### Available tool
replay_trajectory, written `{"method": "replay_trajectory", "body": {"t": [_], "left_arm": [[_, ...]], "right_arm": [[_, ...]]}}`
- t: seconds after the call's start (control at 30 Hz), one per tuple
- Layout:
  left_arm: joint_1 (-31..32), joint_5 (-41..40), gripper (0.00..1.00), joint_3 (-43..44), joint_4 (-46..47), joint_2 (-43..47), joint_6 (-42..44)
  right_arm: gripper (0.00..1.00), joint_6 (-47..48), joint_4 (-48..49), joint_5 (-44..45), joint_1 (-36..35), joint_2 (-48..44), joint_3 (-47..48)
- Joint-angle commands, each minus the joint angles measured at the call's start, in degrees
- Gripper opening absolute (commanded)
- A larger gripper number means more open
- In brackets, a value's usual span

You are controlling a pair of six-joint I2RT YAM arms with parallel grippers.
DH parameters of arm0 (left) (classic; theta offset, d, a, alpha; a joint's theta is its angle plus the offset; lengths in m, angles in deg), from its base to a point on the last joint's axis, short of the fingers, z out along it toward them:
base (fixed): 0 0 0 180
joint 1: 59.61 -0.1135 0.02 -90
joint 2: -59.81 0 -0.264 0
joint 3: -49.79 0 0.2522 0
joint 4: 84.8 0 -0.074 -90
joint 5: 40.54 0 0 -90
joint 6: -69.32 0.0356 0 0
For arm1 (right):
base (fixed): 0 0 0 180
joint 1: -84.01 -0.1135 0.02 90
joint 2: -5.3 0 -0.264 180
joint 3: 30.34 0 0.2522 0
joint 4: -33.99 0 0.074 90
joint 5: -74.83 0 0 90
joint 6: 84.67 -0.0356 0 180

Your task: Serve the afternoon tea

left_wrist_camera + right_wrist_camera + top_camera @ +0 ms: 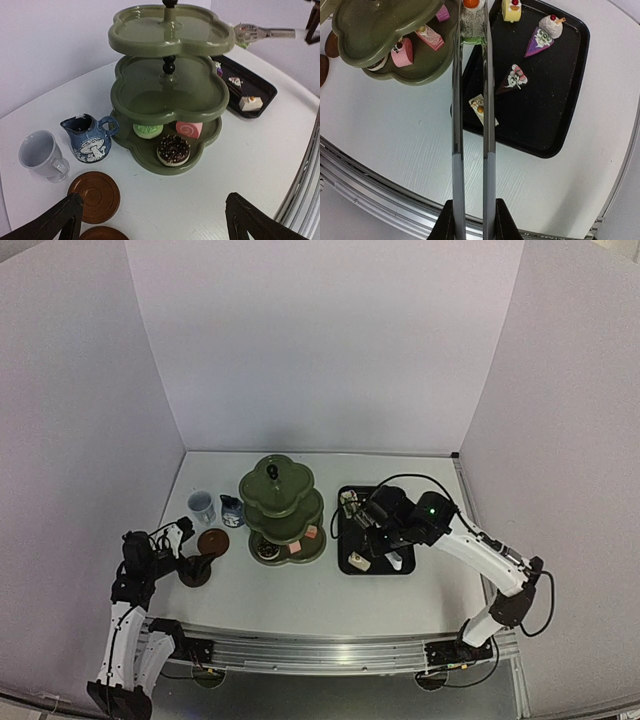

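- The left gripper [154, 202] hangs near the two brown saucers [213, 541], its jaws spread wide and holding nothing. A careless descent could knock one saucer into the other. The nearer saucer is cut off by the bottom edge of the left wrist view.
- The pale blue cup [42, 155] and the dark blue jug [89, 140] stand side by side, the jug just beside the lowest tier. A sweep of the left arm could tip either one. I cannot tell whether the jug holds anything.
- The green three-tier stand [165, 95] sits mid-worktop with a few pastries [173, 149] on its bottom tier. From above, the upper tiers hide part of that tier.
- The right gripper [473, 222] has its jaws closed on the metal tongs [457, 125]. The tong tips pinch an orange-topped pastry [472, 22] beside the stand's rim.
- That pinch is only at the tips, so the pastry might slip or be crushed, or the tongs might strike a tier and shove the stand. The frame edge crops the top of the pastry.
- The black tray [560, 115] carries more pastries, and the farthest of them is partly cropped.
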Motion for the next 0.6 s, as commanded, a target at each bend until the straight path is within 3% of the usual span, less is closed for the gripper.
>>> {"method": "replay_trajectory", "body": {"t": [0.0,0.13,0.57], "left_arm": [[-0.3,1.8,1.0,1.2,11.3,-2.7,-14.3],[-0.3,1.4,1.0,-1.6,17.0,-3.7,-19.6],[-0.2,0.4,0.99,-6.0,20.9,-6.5,-21.8]], "right_arm": [[0.0,9.2,6.8,0.9,1.3,6.4,4.7],[0.0,11.6,10.1,-1.3,1.8,10.4,8.8],[0.0,14.4,10.7,-4.7,2.0,18.9,19.0]]}}
